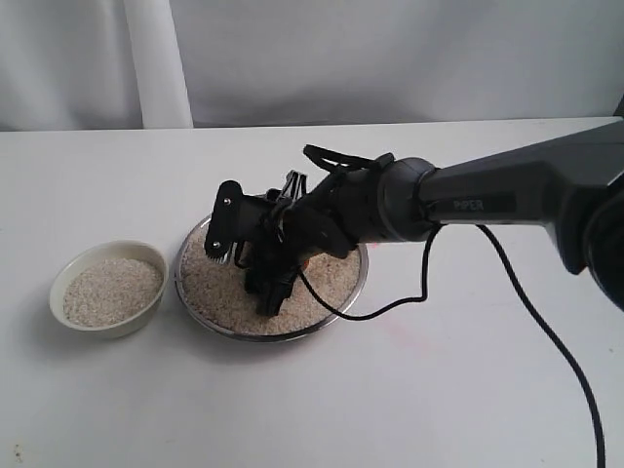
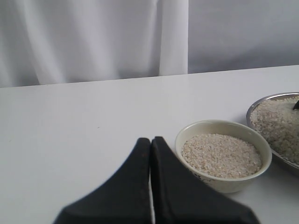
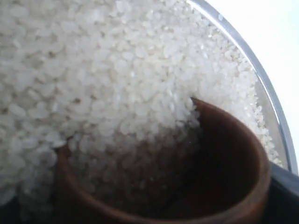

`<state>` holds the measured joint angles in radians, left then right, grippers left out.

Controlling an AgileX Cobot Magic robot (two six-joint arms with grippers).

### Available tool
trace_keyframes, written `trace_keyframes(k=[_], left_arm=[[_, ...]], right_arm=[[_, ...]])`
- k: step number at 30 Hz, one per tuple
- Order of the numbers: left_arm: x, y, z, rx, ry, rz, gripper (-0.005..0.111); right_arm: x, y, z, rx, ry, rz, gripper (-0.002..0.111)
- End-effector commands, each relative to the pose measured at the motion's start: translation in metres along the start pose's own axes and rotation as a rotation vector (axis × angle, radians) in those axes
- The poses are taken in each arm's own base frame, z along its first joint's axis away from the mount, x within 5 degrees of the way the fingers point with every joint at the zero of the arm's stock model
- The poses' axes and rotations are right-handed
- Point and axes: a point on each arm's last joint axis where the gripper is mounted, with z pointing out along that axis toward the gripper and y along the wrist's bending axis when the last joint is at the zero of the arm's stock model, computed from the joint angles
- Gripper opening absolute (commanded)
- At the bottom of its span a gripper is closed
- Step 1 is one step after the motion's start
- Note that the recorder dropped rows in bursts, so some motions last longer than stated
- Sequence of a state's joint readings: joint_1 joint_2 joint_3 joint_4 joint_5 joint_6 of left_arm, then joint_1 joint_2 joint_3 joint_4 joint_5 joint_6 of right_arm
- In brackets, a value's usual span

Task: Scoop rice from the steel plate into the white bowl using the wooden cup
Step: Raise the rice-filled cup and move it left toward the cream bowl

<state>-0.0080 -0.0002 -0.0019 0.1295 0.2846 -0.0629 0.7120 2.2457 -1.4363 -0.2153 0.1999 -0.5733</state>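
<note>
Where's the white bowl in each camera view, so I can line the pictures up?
Exterior view: white bowl at the left, beside the steel plate.
Left wrist view: white bowl close up, steel plate next to it.
Right wrist view: not in it; only rice, the wooden cup and the steel plate rim.
Shared landmark: the steel plate's shiny rim.

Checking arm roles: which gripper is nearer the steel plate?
Right. The right gripper is in the steel plate holding the wooden cup; the left gripper sits beyond the white bowl.
</note>
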Motion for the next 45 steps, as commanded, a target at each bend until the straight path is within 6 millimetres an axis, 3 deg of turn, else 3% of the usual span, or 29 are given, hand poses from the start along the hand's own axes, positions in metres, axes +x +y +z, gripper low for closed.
trace_keyframes(k=[1,10,24,35,45], left_arm=[[0.0,0.0,0.0,0.006,-0.009,-0.012,0.0],[0.0,0.0,0.0,0.006,-0.009,-0.012,0.0],[0.0,0.0,0.0,0.006,-0.009,-0.012,0.0],[0.0,0.0,0.0,0.006,-0.009,-0.012,0.0],[0.0,0.0,0.0,0.006,-0.009,-0.012,0.0]], right_arm=[[0.043,0.019,0.008,-0.081,0.104,0.08,0.0],[0.063,0.006,-0.01,0.021,0.008,0.211,0.0],[0.048,-0.008,-0.016,0.149,-0.168,0.309,0.0],[0.024,-0.034,-0.058,0.238,-0.29,0.3,0.0],[0.009,-0.04,-0.083,0.263,-0.332,0.235,0.0]])
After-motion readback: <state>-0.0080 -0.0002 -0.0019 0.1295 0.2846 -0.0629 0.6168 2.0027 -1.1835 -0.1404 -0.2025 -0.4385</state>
